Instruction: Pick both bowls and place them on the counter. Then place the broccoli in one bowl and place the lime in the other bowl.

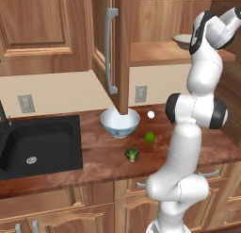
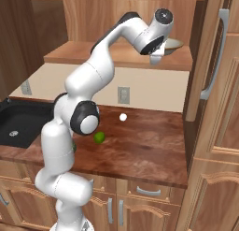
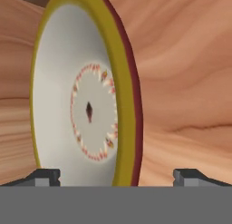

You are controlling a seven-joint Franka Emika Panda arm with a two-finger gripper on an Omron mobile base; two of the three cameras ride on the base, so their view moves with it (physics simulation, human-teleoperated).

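Observation:
The shallow beige bowl with a darker rim sits on the cabinet shelf, up above the counter. My gripper hangs just over this bowl, open. In the hand view the beige bowl is very close, with the two fingertips wide apart near its edge and nothing gripped. The deep white-and-blue bowl stands upright on the counter under the open cabinet door. In front of it lie the lime and the broccoli. The lime also sits beside my arm.
A small white sphere rests on the counter near the back wall. The open cabinet door hangs over the white-and-blue bowl. A black sink is set into the counter at the left. Drawers and cupboard fronts run below the counter edge.

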